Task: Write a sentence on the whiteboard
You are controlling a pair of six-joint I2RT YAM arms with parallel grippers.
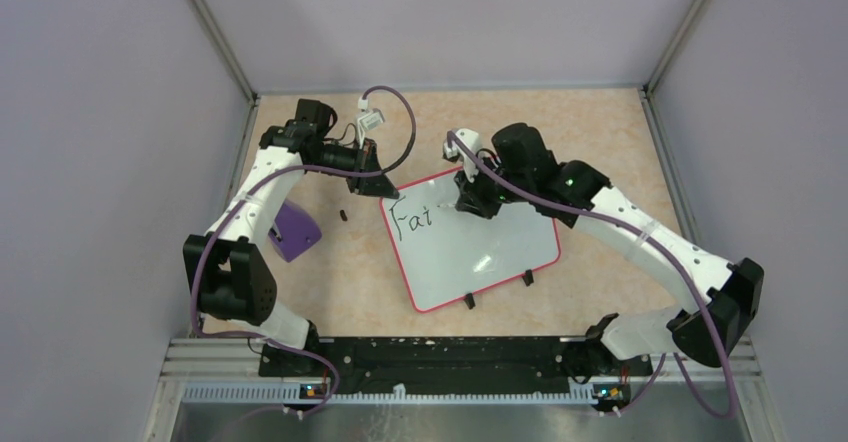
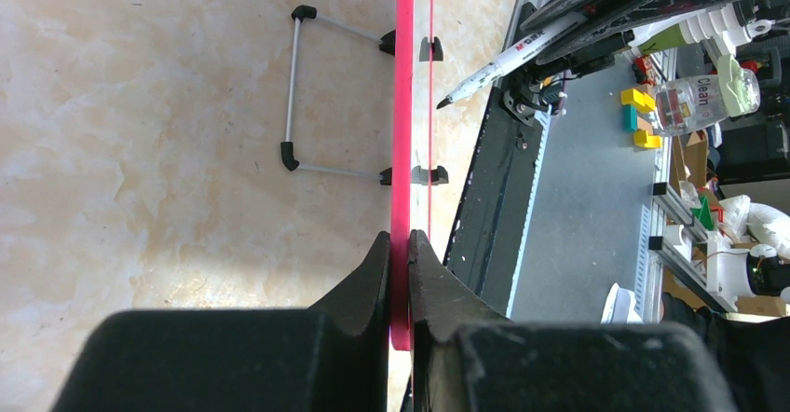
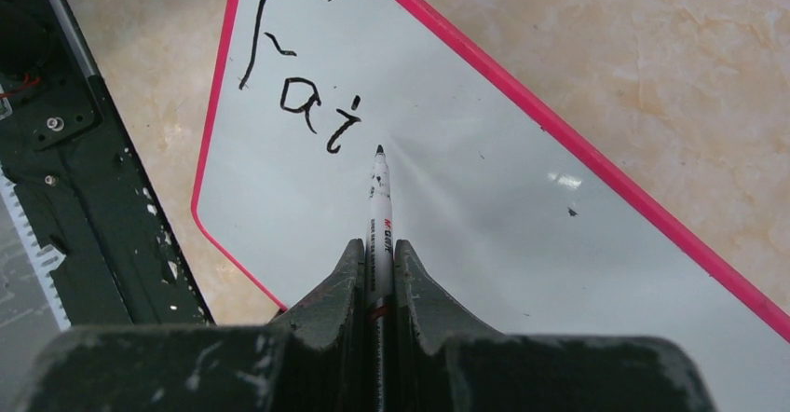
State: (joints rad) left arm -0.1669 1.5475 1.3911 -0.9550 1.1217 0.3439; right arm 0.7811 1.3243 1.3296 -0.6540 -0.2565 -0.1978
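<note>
The whiteboard (image 1: pixel 485 252), white with a red-pink rim, stands tilted on the table with black lettering (image 1: pixel 413 219) reading "Fai" near its far left corner. My left gripper (image 1: pixel 383 186) is shut on the board's far left corner; in the left wrist view its jaws clamp the pink rim (image 2: pixel 401 151) edge-on. My right gripper (image 1: pixel 468 202) is shut on a white marker (image 3: pixel 380 216), tip down just right of the "i". The lettering (image 3: pixel 298 95) shows in the right wrist view on the whiteboard (image 3: pixel 522 244).
A purple block (image 1: pixel 293 229) lies left of the board beside the left arm. A small black cap (image 1: pixel 342 215) lies between them. Grey walls enclose the table. The marker (image 2: pixel 508 61) shows in the left wrist view past the board.
</note>
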